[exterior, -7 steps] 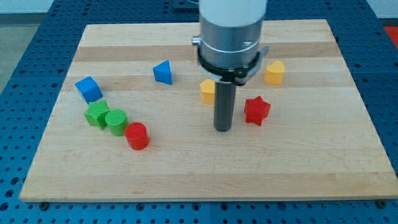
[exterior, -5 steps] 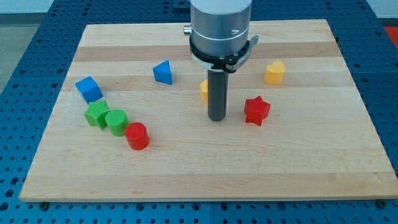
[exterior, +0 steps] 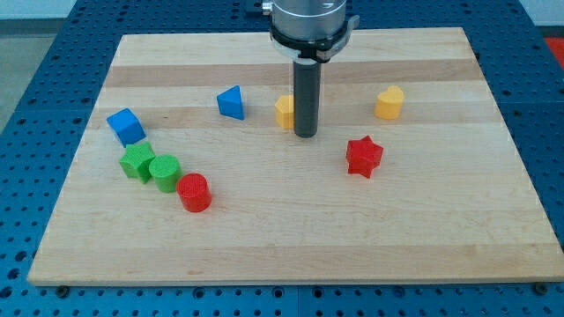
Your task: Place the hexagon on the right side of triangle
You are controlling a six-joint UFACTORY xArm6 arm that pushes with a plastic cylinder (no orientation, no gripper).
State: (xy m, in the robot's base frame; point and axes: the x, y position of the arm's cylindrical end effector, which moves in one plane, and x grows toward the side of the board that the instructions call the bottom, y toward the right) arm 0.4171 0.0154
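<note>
Wooden bench [exterior: 423, 238] w/ small blocks. No hand on this arm, just a rod; my tip [exterior: 305, 135] sits touching the right side of the yellow hexagon [exterior: 284, 111], placed to nudge it left. Hexagon is already near the blue triangle [exterior: 231, 102], on its right.

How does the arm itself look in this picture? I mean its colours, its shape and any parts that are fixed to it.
Only the arm's lower end shows. At the view's top is a wide, round, light grey metallic body, ringed by a black collar with small lugs at its sides. From it hangs a straight, dark grey, smooth round rod, ending flat at my tip. No cables or markings are visible.
</note>
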